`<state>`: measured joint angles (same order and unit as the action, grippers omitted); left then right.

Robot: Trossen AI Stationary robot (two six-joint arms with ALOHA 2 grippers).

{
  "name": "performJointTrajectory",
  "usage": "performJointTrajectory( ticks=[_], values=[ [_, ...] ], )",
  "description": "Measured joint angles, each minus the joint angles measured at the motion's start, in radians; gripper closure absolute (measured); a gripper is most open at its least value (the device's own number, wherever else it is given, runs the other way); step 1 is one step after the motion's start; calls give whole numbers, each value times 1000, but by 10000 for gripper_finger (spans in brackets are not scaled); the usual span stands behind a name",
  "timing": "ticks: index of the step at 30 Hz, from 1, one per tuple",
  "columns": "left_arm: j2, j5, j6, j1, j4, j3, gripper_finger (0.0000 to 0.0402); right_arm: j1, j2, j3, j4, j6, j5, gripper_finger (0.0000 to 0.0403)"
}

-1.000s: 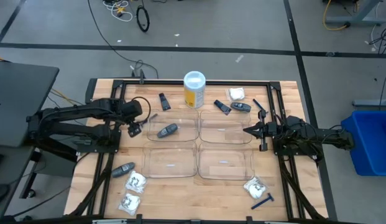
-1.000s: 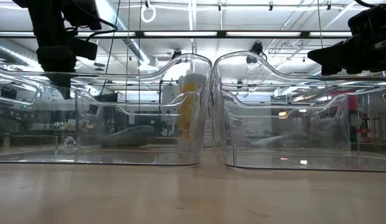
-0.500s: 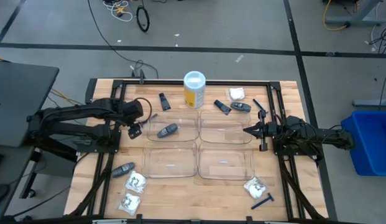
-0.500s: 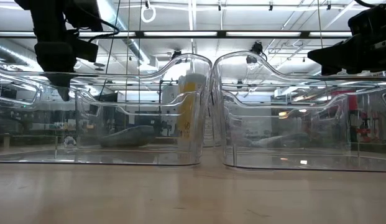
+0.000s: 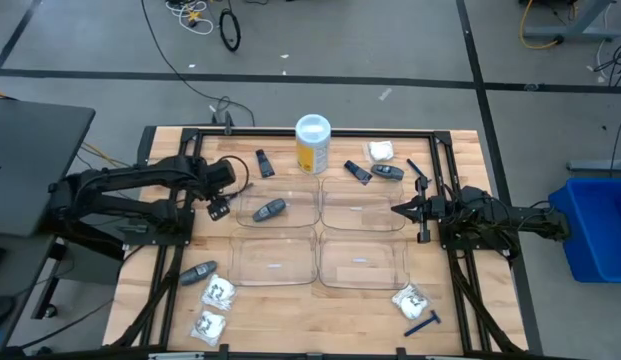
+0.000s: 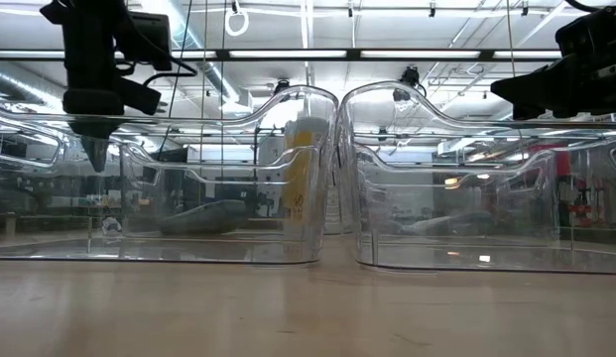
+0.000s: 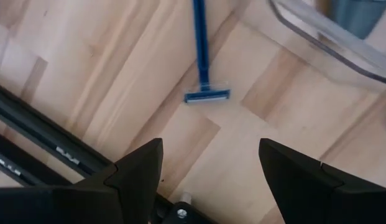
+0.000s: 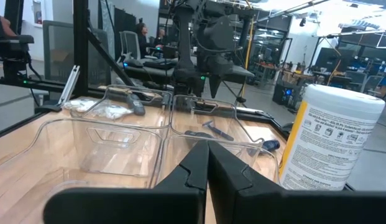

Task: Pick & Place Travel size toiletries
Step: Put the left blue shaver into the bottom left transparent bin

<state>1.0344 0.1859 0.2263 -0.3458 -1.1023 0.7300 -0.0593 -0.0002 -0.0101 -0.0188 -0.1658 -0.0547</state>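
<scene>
One grey oval stick lay in the far-left clear plastic tray; the other three trays looked empty. The left gripper hung spread wide over a thin blue razor near the far-left edge, likely next. The right gripper waited pinched together over the right trays. Packets, sticks and tubes were left around the edges.

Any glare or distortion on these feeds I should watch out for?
Low view: ceiling lights mirror off the clear tray walls, which bend the yellow canister behind them and dim the grey stick. Left wrist view: blue razor evenly lit. High view: even light, no glare.
</scene>
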Motion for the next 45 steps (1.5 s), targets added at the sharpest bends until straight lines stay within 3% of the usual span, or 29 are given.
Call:
performJointTrajectory(
  ticks=[13, 19, 28, 37, 45],
  values=[
    [0, -117, -108, -110, 46, 0, 36, 0, 0, 0, 0, 0, 0, 390],
    [6, -104, -97, -122, 60, 0, 38, 0, 0, 0, 0, 0, 0, 390],
    [141, -58, -74, -125, 57, 0, 38, 0, 0, 0, 0, 0, 0, 390],
    [146, -52, -68, -145, 67, 0, 38, 0, 0, 0, 0, 0, 0, 390],
    [146, -101, -184, -148, 122, 0, 38, 0, 0, 0, 0, 0, 0, 390]
  ],
)
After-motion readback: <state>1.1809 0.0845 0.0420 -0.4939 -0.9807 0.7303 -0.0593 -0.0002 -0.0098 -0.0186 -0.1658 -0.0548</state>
